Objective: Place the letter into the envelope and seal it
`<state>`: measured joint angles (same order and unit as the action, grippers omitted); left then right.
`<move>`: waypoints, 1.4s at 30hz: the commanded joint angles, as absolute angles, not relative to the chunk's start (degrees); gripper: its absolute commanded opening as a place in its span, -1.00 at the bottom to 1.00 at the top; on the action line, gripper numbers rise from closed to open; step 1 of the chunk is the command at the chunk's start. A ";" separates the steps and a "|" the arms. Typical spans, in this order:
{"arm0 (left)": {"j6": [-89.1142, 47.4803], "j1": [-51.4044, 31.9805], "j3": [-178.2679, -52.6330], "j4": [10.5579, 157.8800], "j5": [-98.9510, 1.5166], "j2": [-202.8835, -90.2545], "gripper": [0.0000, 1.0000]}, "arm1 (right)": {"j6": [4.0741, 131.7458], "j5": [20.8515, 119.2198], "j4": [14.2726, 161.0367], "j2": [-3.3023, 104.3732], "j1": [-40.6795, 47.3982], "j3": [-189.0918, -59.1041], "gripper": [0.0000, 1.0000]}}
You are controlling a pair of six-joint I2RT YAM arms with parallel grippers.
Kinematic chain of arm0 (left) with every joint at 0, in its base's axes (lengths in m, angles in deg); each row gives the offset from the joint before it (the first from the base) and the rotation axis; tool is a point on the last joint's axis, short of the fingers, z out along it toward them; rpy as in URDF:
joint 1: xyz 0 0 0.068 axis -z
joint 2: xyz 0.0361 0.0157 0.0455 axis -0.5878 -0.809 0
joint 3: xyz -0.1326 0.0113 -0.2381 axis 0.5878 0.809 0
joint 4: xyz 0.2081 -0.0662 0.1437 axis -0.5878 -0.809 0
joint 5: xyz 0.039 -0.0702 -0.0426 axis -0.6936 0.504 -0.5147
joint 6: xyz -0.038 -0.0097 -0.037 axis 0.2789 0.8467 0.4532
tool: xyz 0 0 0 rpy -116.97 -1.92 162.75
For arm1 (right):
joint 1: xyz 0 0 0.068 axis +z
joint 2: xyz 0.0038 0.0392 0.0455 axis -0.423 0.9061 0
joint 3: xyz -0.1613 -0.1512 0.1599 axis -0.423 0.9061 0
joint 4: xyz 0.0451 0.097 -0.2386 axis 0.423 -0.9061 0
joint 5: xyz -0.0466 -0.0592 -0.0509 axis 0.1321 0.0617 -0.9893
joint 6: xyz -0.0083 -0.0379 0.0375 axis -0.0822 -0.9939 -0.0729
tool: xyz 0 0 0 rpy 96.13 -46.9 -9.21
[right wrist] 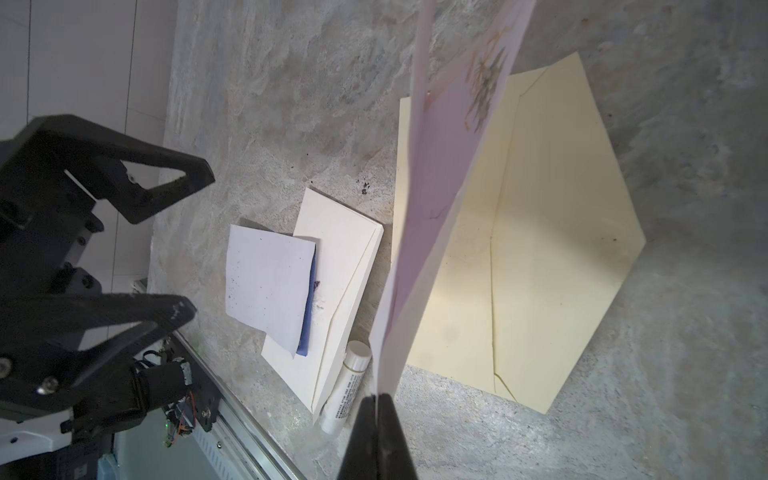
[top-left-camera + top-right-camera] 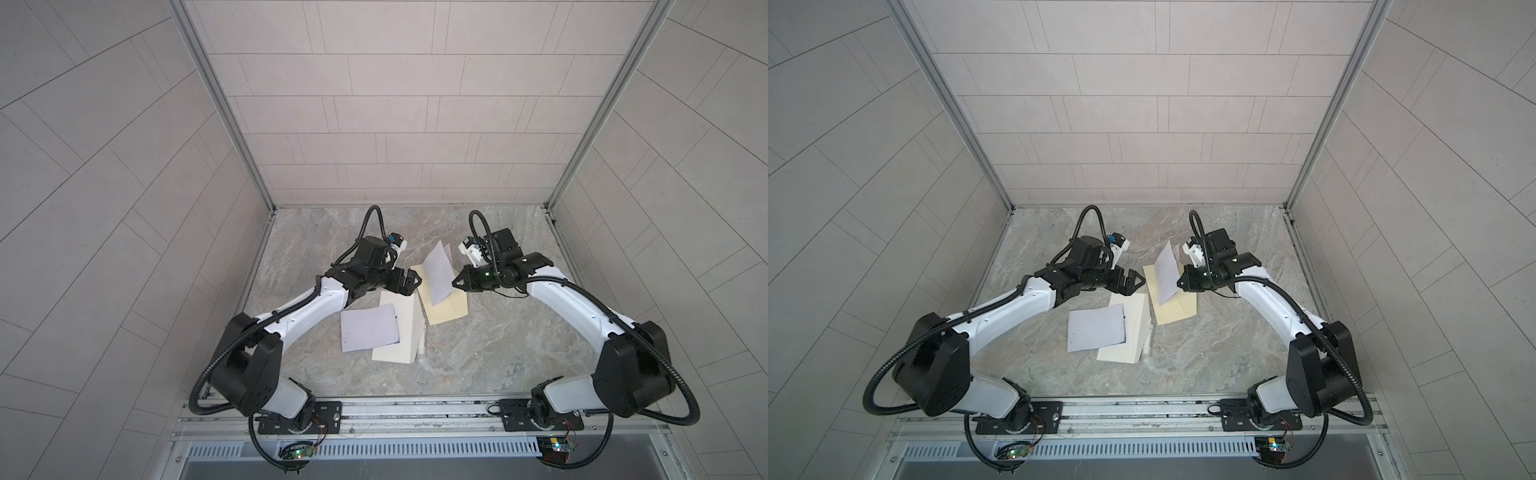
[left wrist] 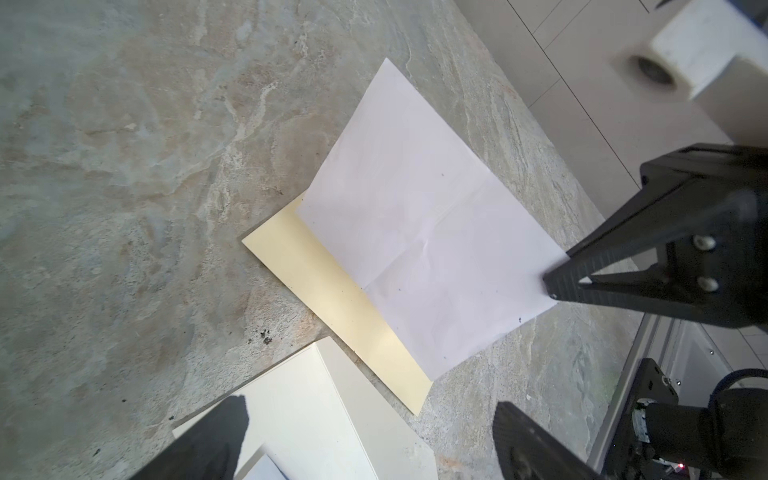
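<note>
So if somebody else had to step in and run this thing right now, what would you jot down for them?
Right pincer: shut on one edge of the folded letter, holding it up over the yellow envelope.
Left pincer: open and empty, beside that envelope.
The yellow envelope lies flat on the table, flap open. A white envelope with another sheet on it and a glue stick lie nearer the arms' bases.
Done: letter picked up.
Left: slide it into the yellow envelope, fold the flap, seal.
</note>
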<state>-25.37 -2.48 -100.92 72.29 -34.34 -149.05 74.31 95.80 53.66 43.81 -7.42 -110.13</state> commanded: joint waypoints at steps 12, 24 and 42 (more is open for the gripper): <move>-40.58 8.70 -101.37 77.38 -50.66 -150.86 1.00 | 95.37 96.19 56.22 44.58 -7.01 -115.09 -1.00; -43.31 9.96 -102.76 82.77 -52.14 -156.51 1.00 | 98.71 100.32 57.51 44.03 -5.58 -116.58 -1.00; -40.27 9.95 -101.45 89.40 -50.47 -156.33 -0.52 | 98.59 98.21 56.11 42.89 -4.47 -116.32 -1.00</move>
<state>-41.50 9.80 -101.16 88.73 -53.05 -157.35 98.53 99.51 56.78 44.64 -4.84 -115.57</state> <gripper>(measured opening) 0.271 0.047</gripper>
